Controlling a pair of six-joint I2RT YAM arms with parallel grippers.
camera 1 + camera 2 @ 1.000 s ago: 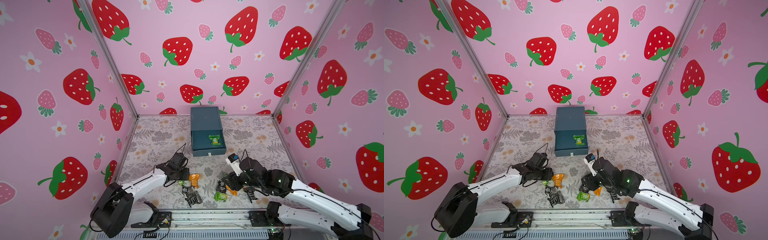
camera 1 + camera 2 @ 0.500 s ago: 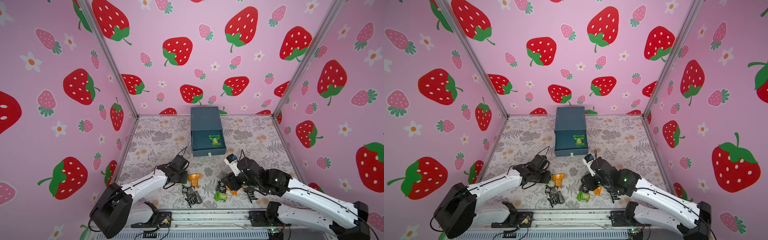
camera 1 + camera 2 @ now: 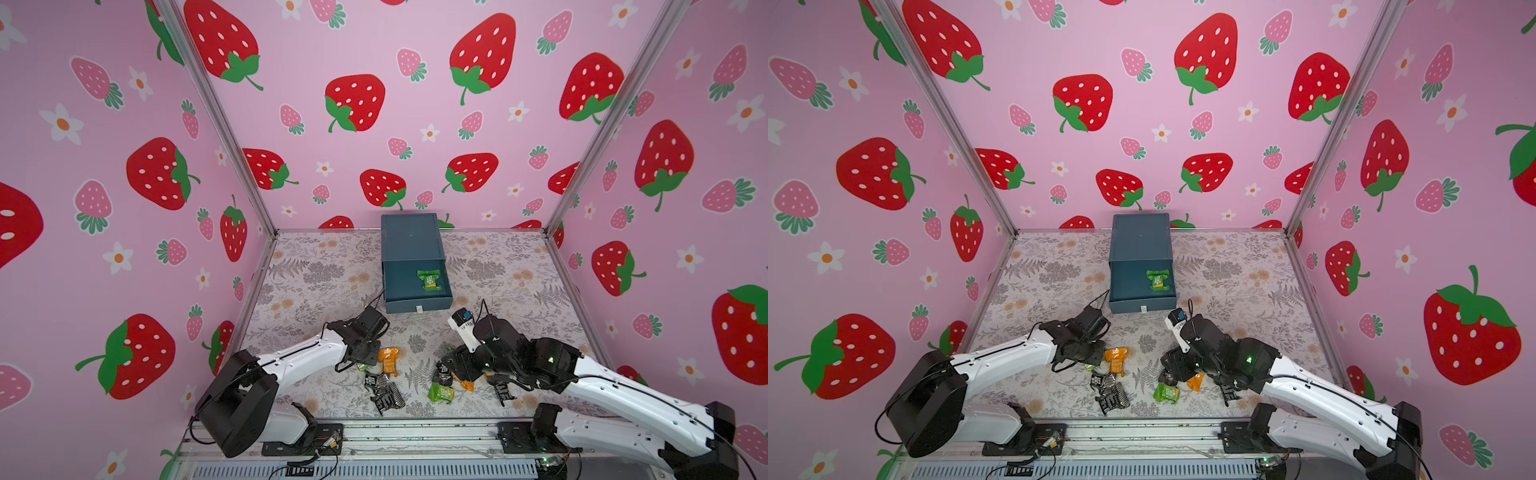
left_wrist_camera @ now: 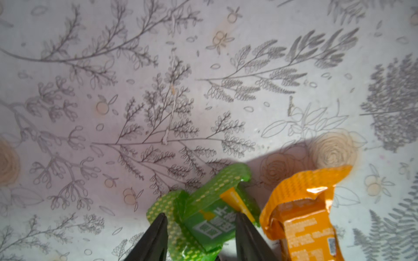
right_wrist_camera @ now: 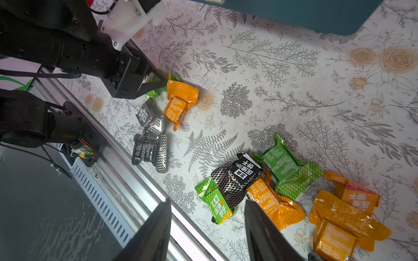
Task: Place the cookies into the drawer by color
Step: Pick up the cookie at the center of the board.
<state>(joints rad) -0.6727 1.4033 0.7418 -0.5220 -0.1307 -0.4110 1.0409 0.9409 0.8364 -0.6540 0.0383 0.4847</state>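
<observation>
Free to pass over bare floral mat (image 3: 324, 274) either side of the drawer (image 3: 411, 237). Blocked near the front rail (image 3: 415, 436): black cookies (image 3: 384, 392), orange cookie (image 3: 388, 360) just beside left gripper (image 4: 199, 215), gap there filled by green cookie (image 4: 210, 198); mixed pile (image 5: 260, 180) under right gripper (image 5: 208, 201), jaws spread.

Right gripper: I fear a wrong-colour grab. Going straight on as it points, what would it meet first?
Probably the green cookie, which touches a black-patterned cookie just beyond; depth is unclear.

Bright, even light all round, only a soft grey shadow spilling beside the orange cookie (image 4: 300, 214) onto the mat (image 4: 158, 90), white glare flashing off the black cookies (image 5: 156, 128), corner posts (image 3: 219, 120) splaying wide-angle in both top views, left wrist view slightly hazy.
</observation>
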